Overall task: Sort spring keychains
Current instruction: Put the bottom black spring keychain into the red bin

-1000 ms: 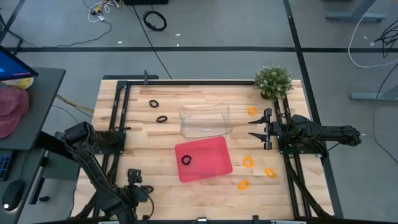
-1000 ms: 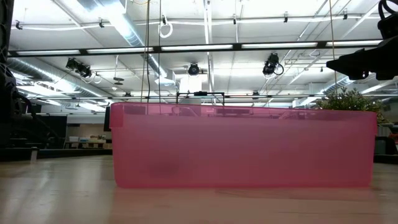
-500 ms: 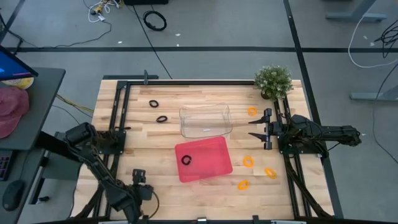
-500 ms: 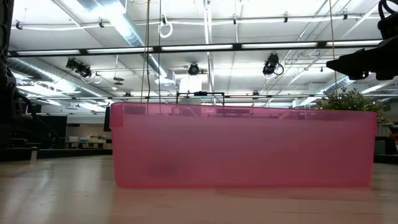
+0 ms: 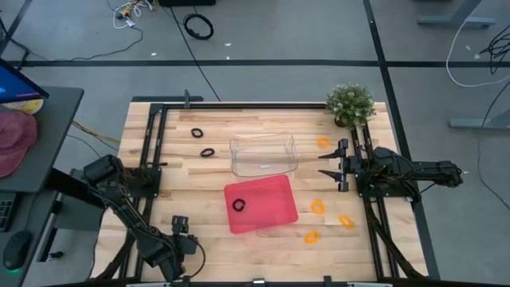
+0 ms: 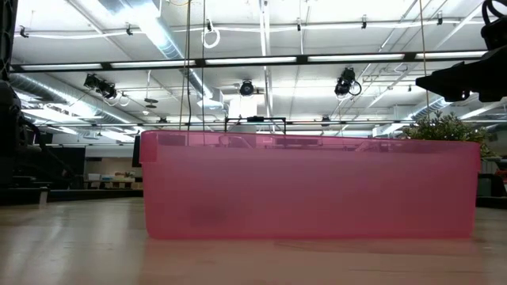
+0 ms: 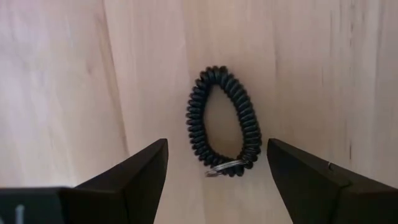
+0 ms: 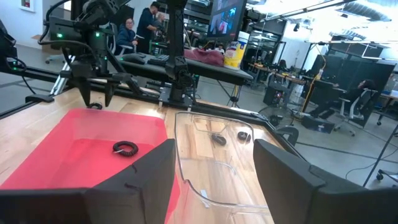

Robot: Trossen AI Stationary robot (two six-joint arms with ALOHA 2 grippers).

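While the right gripper (image 5: 326, 164) waits beside the clear tray (image 5: 263, 154) with its fingers apart, the left gripper (image 5: 182, 238) has lowered toward the table and now hangs over a black spring keychain (image 7: 223, 121). Its fingers are wide apart and hold nothing. The keychain lies flat on the wood, right between the two fingers. Its long way runs straight out ahead of the hand, and its little metal ring (image 7: 224, 167) end points back at the hand. I think a grab comes next. One black keychain (image 5: 238, 205) already sits in the red tray (image 5: 275, 211).
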